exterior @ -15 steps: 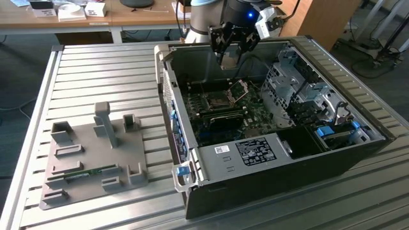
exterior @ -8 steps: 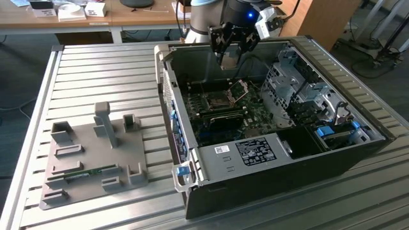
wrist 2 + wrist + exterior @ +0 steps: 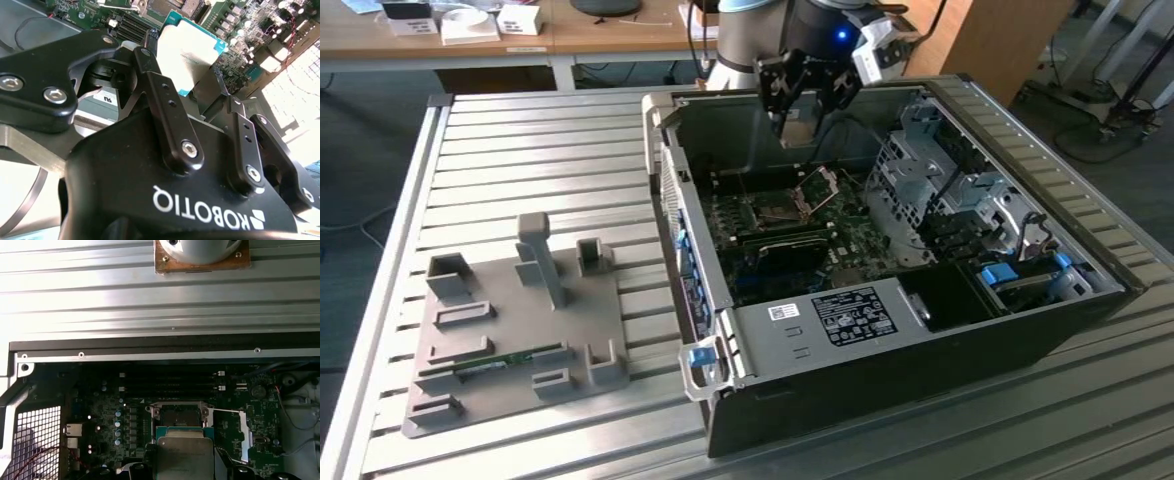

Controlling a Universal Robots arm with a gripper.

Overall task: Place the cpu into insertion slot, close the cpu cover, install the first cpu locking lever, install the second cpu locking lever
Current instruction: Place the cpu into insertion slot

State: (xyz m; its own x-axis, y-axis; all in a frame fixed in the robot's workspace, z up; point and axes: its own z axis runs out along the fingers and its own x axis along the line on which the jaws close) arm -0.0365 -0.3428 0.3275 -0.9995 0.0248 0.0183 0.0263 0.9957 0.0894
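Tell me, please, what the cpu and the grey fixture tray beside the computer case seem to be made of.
The cpu: a metal top, by its silvery sheen, on a teal-green edge, probably circuit-board laminate. The grey fixture tray: likely plastic, given its even matte grey and blocky moulded-looking posts; painted metal cannot be excluded.

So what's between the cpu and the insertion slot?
Nothing: in the first wrist view, only open air separates the cpu in the gripper from the insertion slot; the cpu cover stands open beside it.

1 cpu (image 3: 185, 457), 1 insertion slot (image 3: 177, 416) (1 cpu cover (image 3: 243, 437), prob.)
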